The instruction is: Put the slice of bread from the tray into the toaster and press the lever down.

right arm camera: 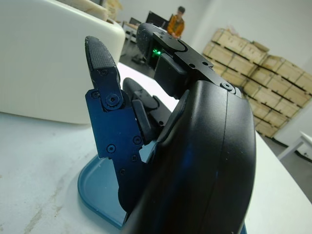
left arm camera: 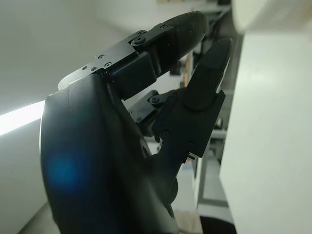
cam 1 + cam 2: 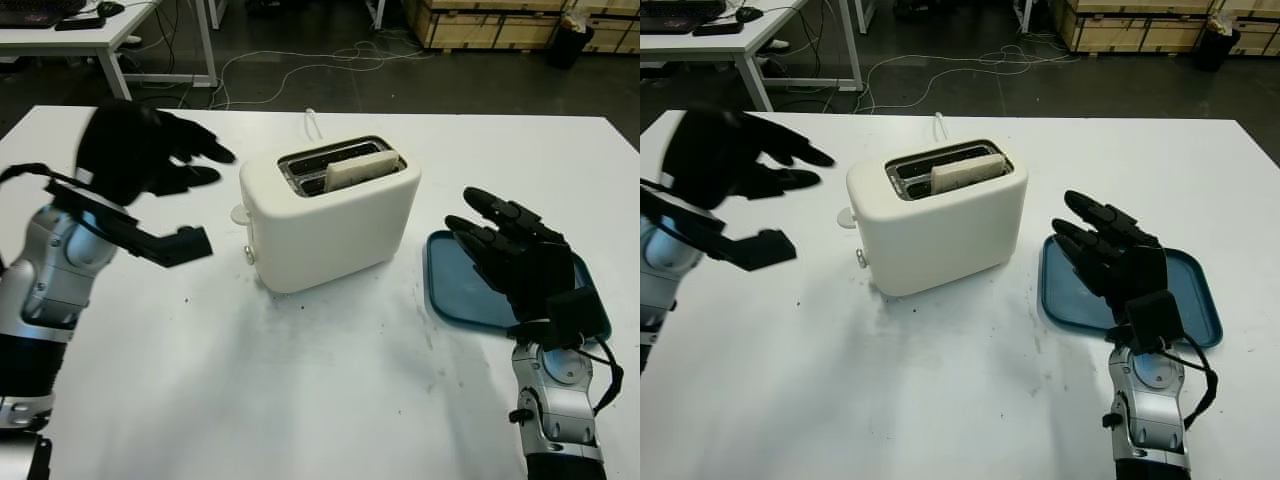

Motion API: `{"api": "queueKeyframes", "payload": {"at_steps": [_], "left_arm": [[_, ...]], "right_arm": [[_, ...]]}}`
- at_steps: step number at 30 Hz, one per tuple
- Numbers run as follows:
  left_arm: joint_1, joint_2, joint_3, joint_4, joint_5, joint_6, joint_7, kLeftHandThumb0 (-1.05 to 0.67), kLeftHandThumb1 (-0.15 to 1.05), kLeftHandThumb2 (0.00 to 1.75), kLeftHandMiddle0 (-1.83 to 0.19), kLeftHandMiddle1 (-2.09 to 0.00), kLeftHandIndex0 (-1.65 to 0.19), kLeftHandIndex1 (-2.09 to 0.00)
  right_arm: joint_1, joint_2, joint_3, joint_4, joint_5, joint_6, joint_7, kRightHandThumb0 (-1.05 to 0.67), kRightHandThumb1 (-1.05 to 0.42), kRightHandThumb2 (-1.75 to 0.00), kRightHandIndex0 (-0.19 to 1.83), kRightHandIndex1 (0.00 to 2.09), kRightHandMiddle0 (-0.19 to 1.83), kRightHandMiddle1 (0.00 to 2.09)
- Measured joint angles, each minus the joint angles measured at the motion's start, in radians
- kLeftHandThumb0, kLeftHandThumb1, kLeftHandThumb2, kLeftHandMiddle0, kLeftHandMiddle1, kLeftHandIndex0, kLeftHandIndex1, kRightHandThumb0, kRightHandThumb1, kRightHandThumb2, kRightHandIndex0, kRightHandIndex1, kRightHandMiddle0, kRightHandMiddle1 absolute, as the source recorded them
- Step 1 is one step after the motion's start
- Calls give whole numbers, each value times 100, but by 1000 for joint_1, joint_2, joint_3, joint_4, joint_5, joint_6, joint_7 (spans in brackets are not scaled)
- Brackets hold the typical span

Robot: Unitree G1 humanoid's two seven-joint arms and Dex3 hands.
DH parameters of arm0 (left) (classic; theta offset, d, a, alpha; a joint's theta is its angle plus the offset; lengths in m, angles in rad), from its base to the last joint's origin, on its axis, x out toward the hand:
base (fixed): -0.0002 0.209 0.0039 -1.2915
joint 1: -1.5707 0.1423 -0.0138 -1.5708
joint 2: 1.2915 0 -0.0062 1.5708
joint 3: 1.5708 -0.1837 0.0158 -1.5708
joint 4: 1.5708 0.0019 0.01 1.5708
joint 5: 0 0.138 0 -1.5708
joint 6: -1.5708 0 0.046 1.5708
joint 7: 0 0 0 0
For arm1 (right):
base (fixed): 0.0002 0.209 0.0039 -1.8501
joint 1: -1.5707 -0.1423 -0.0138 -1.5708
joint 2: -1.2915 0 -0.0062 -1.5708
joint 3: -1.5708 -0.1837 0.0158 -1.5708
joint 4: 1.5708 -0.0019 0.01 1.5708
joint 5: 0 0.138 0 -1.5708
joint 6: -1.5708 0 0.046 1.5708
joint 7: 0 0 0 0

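A cream toaster [image 3: 330, 215] stands mid-table with a slice of bread [image 3: 360, 168] upright in its near slot, its top edge sticking out. The toaster's lever [image 3: 240, 214] juts from the left end, still high. My left hand [image 3: 190, 160] hovers open in the air left of the toaster, above and a little behind the lever, fingers pointing toward it. My right hand [image 3: 500, 240] is open over the blue tray [image 3: 450, 290] to the right of the toaster, holding nothing. The toaster's side [image 1: 44, 63] sits just left of that hand.
The white table [image 3: 300, 400] has bare room in front of the toaster. A white power cord [image 3: 310, 122] runs off the back edge. Beyond are a desk [image 3: 90, 35], floor cables and stacked wooden pallets [image 3: 490, 22]. A person [image 1: 176, 23] stands far off.
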Motion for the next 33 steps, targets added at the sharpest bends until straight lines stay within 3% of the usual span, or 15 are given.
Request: {"api": "queueKeyframes", "payload": {"at_steps": [16, 22, 33], "left_arm": [[29, -15, -16, -17, 1, 8, -67, -17, 70, 1, -114, -85, -138, -2], [48, -15, -2, -18, 36, 42, -60, -18, 76, 2, -108, -88, -134, 0], [47, -11, 23, 31, 74, 51, -16, -20, 74, 0, -106, -92, -135, -1]], "right_arm": [[0, 0, -1, 0, 1, 0, 2, -47, -84, 0, 89, 0, 81, 0], [0, 0, -1, 0, 4, 0, 3, -46, -84, 0, 88, 0, 80, 0], [0, 0, 0, 0, 4, 0, 3, -45, -84, 0, 88, 0, 80, 0]]}}
